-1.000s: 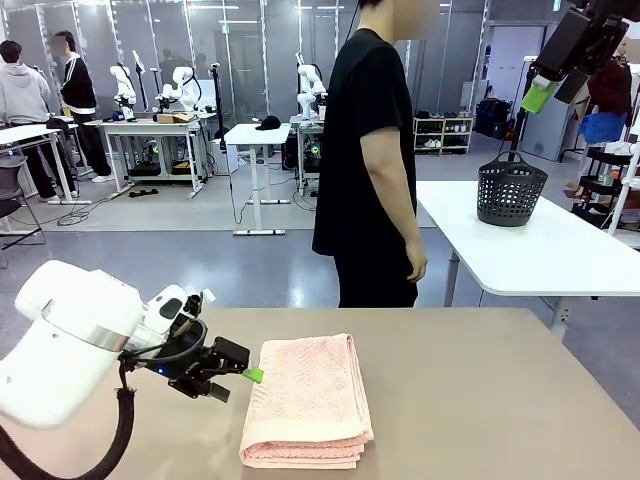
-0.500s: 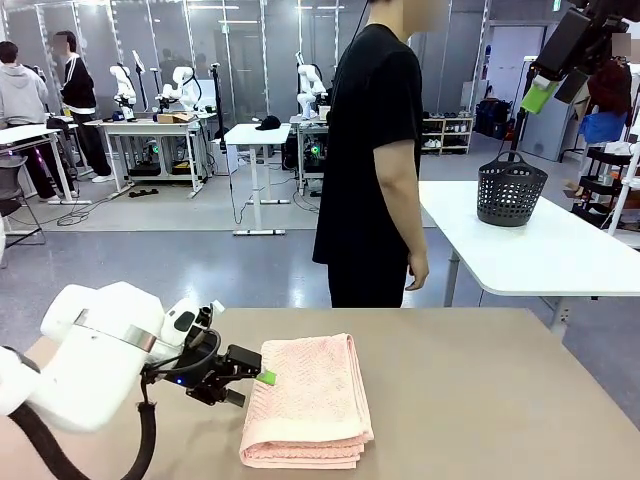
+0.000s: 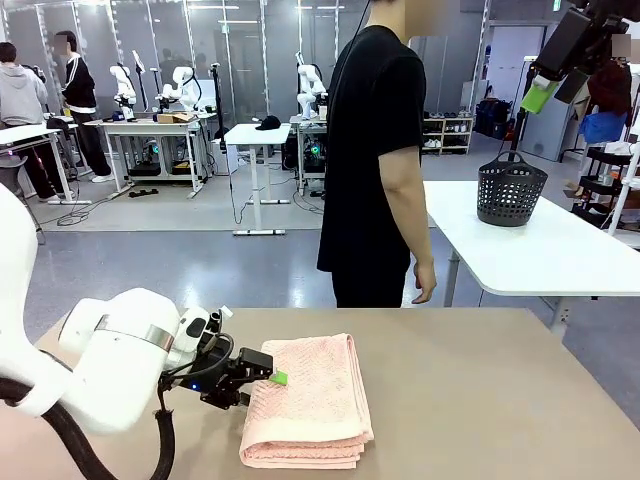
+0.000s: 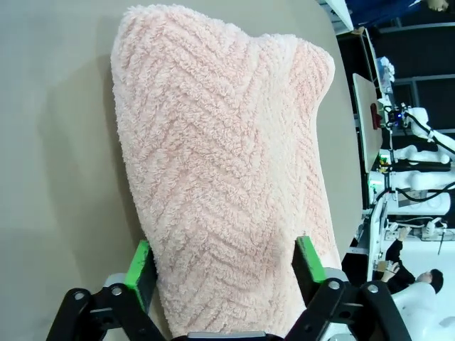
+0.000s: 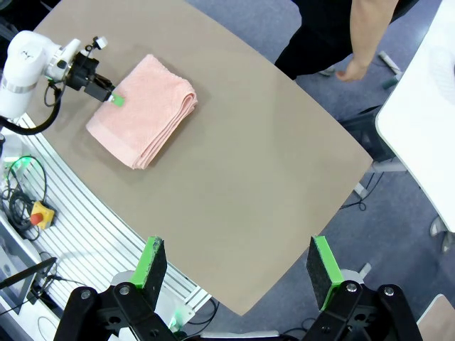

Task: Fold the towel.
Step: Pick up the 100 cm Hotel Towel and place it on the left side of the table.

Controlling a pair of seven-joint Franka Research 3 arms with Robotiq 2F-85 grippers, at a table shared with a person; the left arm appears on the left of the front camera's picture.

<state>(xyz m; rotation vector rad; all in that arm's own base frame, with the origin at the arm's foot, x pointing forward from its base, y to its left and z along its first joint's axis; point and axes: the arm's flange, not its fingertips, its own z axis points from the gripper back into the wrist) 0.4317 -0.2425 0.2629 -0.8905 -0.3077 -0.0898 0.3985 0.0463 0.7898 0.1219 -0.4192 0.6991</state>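
Note:
The salmon-pink towel (image 3: 312, 400) lies folded into a thick rectangle on the tan table (image 3: 480, 400), near its front edge. My left gripper (image 3: 272, 378) is low at the towel's left edge, one green pad lying on the cloth. In the left wrist view the towel (image 4: 227, 156) runs up between the fingers of that gripper (image 4: 226, 263), whose jaws stand wide around the cloth. The right gripper (image 5: 234, 266) is open and empty, high over the table. From there I see the towel (image 5: 146, 106) far below. In the front view it (image 3: 548, 85) hangs at the top right.
A person in black stands at the table's far edge, one hand (image 3: 424, 283) hanging down. A dark basket (image 3: 511, 188) sits on a white table (image 3: 560, 260) behind and to the right. To the right of the towel the tan tabletop is bare.
My left arm has moved right, bringing its gripper from beside the towel onto the towel's left edge. The right arm has not moved. The person has shifted slightly.

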